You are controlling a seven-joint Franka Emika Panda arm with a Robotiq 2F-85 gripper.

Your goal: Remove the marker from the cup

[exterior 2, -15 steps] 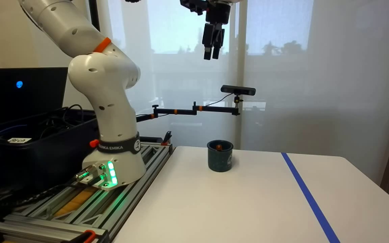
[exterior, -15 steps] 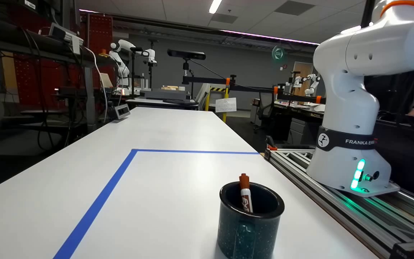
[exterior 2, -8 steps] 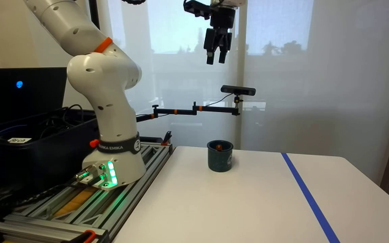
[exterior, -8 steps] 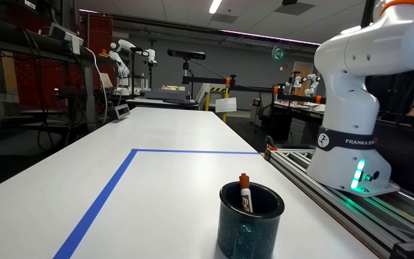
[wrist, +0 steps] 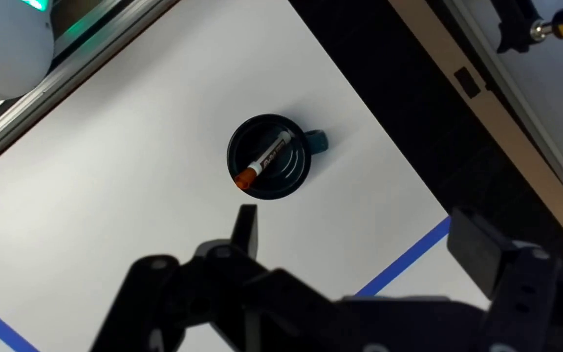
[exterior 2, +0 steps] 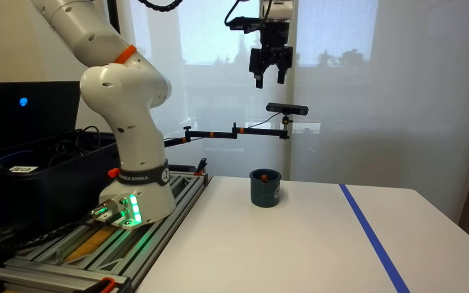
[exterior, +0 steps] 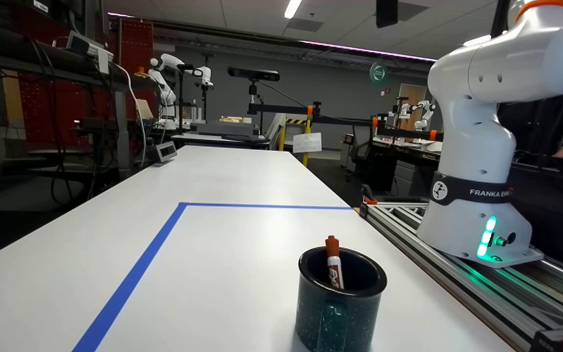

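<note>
Gripper [exterior 2: 270,82], jaws wide apart and gripping nothing, hangs upper centre in an exterior view, while the marker [wrist: 266,160] leans inside the cup [wrist: 289,168], mid-frame in the wrist view, cap [wrist: 245,178] near the rim [wrist: 299,185], so misaligned descent may tip both.

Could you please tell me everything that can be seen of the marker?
The marker is slim and plastic-looking, with a white barrel, dark lettering and an orange-brown cap, fitted on. It stands tilted inside the dark teal mug, cap end up, poking above the rim and seemingly leaning on it. Its lower end is down inside. The hand is not touching it.
</note>
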